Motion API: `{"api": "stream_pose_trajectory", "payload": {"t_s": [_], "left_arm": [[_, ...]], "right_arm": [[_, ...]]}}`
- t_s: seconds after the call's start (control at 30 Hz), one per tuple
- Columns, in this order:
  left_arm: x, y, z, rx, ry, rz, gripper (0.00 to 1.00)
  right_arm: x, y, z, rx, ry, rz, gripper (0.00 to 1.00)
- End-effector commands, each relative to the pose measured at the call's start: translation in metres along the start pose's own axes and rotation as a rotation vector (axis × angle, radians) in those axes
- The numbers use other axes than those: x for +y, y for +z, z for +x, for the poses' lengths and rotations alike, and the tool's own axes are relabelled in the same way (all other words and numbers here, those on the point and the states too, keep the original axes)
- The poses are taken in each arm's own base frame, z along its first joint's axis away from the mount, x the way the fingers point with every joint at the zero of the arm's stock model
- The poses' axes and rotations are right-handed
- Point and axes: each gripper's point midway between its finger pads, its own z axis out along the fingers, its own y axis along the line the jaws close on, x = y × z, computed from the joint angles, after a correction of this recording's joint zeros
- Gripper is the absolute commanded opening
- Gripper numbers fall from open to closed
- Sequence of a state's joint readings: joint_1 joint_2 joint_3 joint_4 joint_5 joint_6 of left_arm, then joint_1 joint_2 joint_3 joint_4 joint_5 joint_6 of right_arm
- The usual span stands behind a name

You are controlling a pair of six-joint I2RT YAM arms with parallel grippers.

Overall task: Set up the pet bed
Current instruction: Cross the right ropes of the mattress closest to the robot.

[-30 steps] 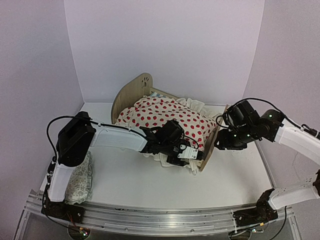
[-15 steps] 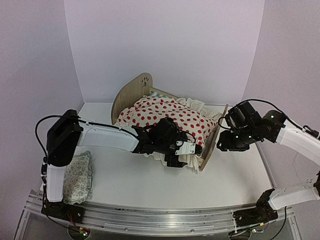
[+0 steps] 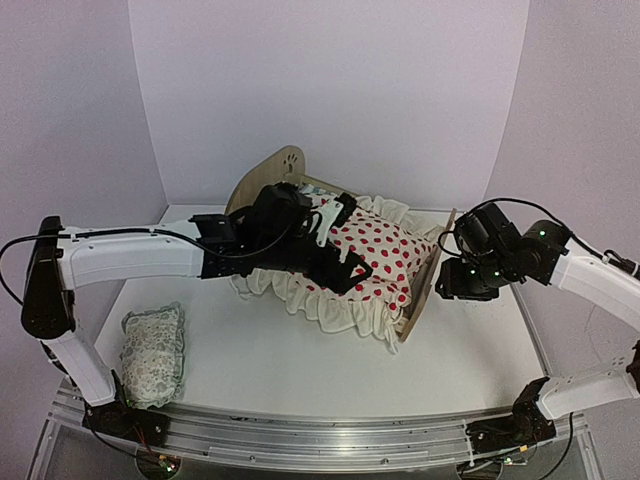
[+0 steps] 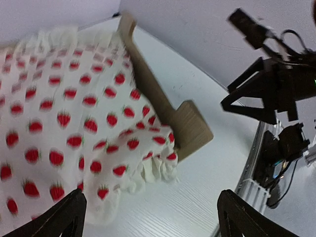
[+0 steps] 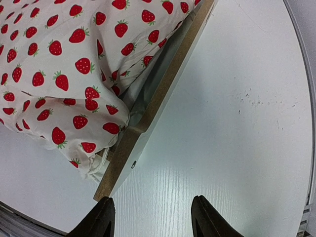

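Blanket [image 3: 375,250] on, pillow [image 3: 153,352] waiting: the pet bed [image 3: 268,176] stands toward the back of the table [image 3: 300,370], covered in the strawberry-dotted spread, whose frilled edge spills over the near side. Your left gripper [image 4: 153,217] hovers over the bed, jaws wide and empty. Your right gripper [image 5: 153,217] hangs just beside the footboard [image 5: 148,113], jaws apart, holding nothing. The pillow lies near the left arm's base, well apart from the bed, and looks like the one piece not yet placed.
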State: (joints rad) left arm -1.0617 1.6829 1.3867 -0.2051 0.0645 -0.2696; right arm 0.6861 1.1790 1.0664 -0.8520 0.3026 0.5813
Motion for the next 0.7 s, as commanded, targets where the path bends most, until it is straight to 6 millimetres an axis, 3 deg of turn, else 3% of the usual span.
{"api": "stream_pose_trajectory", "payload": {"t_s": [0.0, 0.1, 0.33, 0.67], "left_arm": [[0.023, -0.01, 0.06, 0.13, -0.719, 0.061, 0.91], [0.037, -0.006, 0.087, 0.113, -0.999, 0.1, 0.88], [0.048, 0.017, 0.098, -0.026, -1.384, 0.223, 0.91], [0.067, 0.072, 0.11, -0.085, -1.57, 0.17, 0.9]], "right_arm": [[-0.001, 0.003, -0.008, -0.047, 0.079, 0.015, 0.54], [-0.002, 0.006, -0.006, -0.043, 0.098, 0.017, 0.54], [-0.004, 0.006, -0.002, -0.041, 0.132, 0.013, 0.54], [-0.018, -0.01, -0.003, -0.11, 0.159, 0.013, 0.54]]}}
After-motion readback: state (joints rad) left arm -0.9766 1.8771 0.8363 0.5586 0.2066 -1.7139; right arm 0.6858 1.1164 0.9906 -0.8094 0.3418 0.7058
